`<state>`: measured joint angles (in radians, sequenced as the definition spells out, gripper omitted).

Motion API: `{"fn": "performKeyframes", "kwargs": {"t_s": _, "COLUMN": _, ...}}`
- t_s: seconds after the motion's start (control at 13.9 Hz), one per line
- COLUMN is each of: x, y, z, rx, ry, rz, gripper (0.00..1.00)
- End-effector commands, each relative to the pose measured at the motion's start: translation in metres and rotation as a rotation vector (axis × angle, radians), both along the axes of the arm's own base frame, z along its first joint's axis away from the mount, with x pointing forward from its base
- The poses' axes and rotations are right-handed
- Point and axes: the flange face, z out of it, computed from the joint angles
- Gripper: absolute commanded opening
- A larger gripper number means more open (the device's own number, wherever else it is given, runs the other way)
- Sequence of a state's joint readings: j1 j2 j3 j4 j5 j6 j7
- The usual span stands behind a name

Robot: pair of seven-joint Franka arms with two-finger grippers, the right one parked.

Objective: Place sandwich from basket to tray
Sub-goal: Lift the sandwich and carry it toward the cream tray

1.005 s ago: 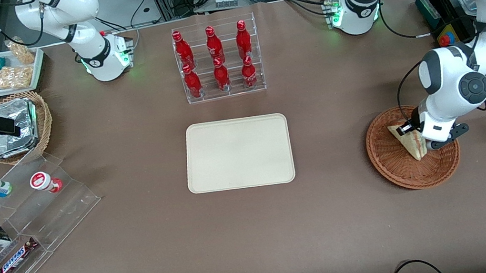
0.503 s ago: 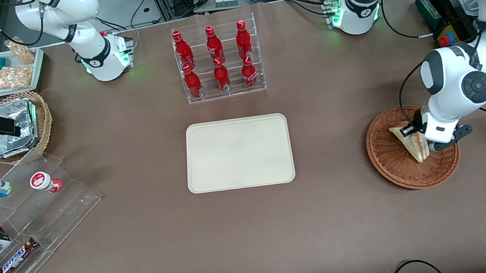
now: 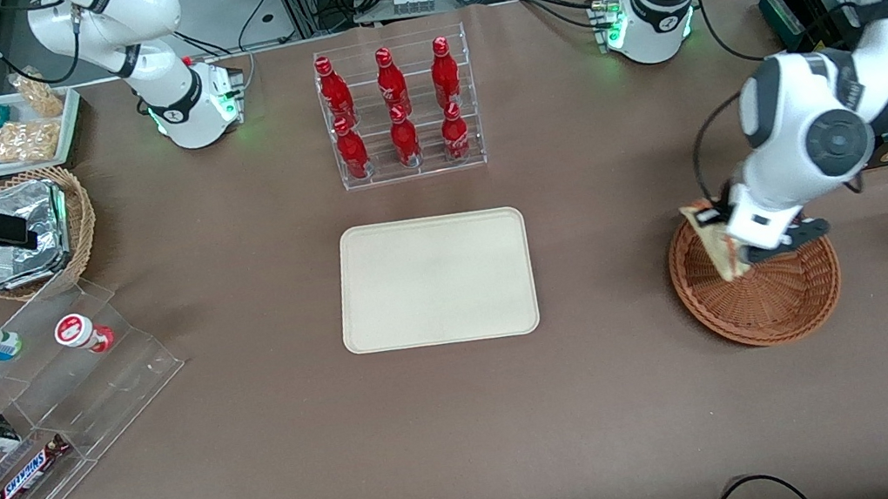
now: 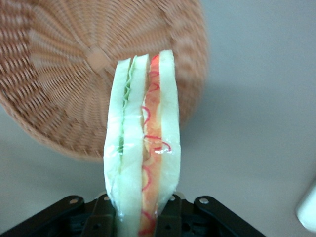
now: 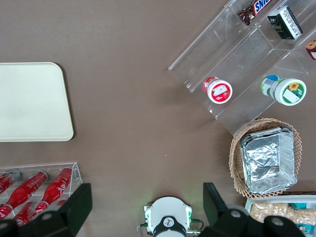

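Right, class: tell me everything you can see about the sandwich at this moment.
The sandwich is a thin wedge of pale white bread with green filling in one layer and red-orange in the other. It stands on edge, clamped between the fingers of the gripper, lifted clear above the reddish-brown wicker basket, touching nothing else.

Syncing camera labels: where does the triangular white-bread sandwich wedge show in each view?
Front view: the triangular white-bread sandwich wedge hangs in the gripper over the rim of the round reddish-brown wicker basket, on the side toward the cream rectangular tray.
Left wrist view: sandwich edge-on, clamped between the fingers.
Right wrist view: not in it.
Shared landmark: the basket in the first two.
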<state>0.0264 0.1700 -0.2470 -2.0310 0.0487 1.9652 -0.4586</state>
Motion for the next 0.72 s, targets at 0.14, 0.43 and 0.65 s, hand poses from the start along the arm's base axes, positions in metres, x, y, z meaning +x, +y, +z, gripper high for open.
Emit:
{"fn": "performKeyframes", "kwargs": {"t_s": 0.14, "x": -0.002, "y": -0.119, "z": 0.025, "rx": 0.019, "ry": -0.012, "rz": 0.011, "gripper": 0.18}}
{"fn": "performKeyframes", "kwargs": {"t_s": 0.43, "x": -0.010, "y": -0.179, "z": 0.022, "rx": -0.041, "ry": -0.003, "rz": -0.040, "gripper": 0.19}}
{"fn": "performKeyframes", "kwargs": {"t_s": 0.65, "x": -0.012, "y": -0.196, "z": 0.021, "rx": -0.058, "ry": -0.003, "rz": -0.055, "gripper": 0.19}}
